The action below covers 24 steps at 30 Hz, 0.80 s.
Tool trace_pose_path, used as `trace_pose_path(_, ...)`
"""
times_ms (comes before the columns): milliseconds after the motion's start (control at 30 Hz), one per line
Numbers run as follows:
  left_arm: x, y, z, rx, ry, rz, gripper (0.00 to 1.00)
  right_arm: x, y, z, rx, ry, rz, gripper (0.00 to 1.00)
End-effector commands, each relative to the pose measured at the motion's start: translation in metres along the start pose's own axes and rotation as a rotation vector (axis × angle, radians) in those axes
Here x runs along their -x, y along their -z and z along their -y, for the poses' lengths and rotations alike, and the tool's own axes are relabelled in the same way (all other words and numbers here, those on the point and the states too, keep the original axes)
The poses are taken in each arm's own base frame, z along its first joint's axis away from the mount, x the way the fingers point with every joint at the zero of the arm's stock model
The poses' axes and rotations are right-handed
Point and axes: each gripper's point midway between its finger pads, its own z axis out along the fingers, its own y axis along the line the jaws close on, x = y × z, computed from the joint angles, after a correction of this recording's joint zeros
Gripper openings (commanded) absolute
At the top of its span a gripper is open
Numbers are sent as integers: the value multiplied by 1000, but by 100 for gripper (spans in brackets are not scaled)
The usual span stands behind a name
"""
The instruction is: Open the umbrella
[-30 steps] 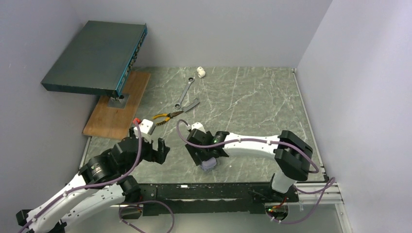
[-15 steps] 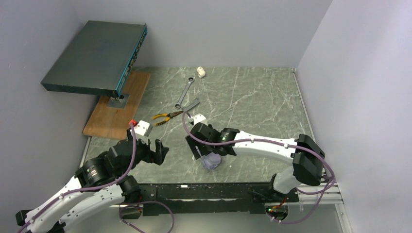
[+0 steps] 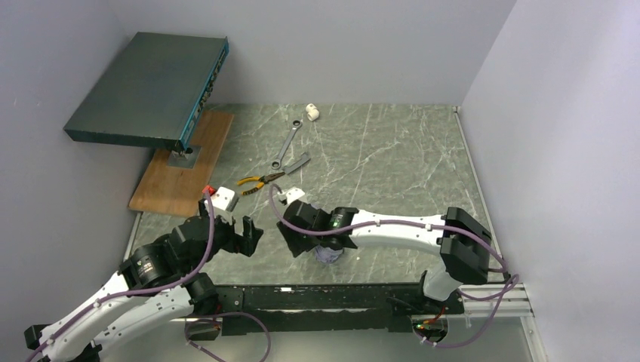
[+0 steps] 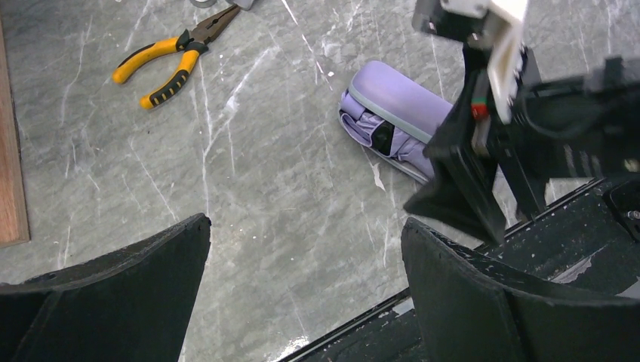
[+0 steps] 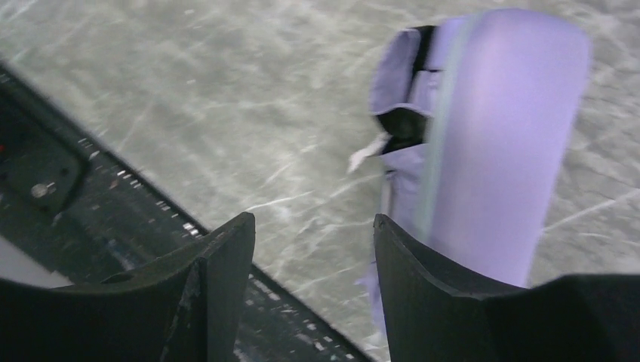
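Shifted leftward since the previous frame, the right gripper (image 5: 309, 234) hovers, fingers spread and empty, over the folded umbrella (image 4: 362, 124), which lies against a lilac case (image 4: 404, 94) near the table's (image 4: 264, 188) front edge. The left gripper (image 4: 306, 226) is likewise spread and empty.

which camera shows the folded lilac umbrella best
Left wrist: the pale lilac folded fabric umbrella is sharp and mostly uncovered. Right wrist: close but blurred, cropped. Top external: a sliver under the right arm.
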Motion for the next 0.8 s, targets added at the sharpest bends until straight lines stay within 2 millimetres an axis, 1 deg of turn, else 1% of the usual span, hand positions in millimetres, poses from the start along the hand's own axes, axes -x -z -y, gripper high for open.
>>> trace_pose_path(0,4,-2,-1,16,2,12,99,12,-4,28,-25,-49,25,62)
trace_pose_path(200,1,-5,-1,23,-9,-5,99,13,1,68,-106,-78,12,67)
trace_pose_path(267,1,-6,-1,24,-12,-11,99,14,4,76,-118,-85,13,67)
trace_pose_path(367,0,-7,-1,25,-15,-15,99,17,9,81,-123,-82,23,69)
trace_pose_path(433,0,-7,-1,27,-16,-17,99,14,7,82,-118,-76,9,70)
trace_pose_path(767,-1,-8,-1,29,-19,-23,98,-18,-13,93,-129,-90,-57,71)
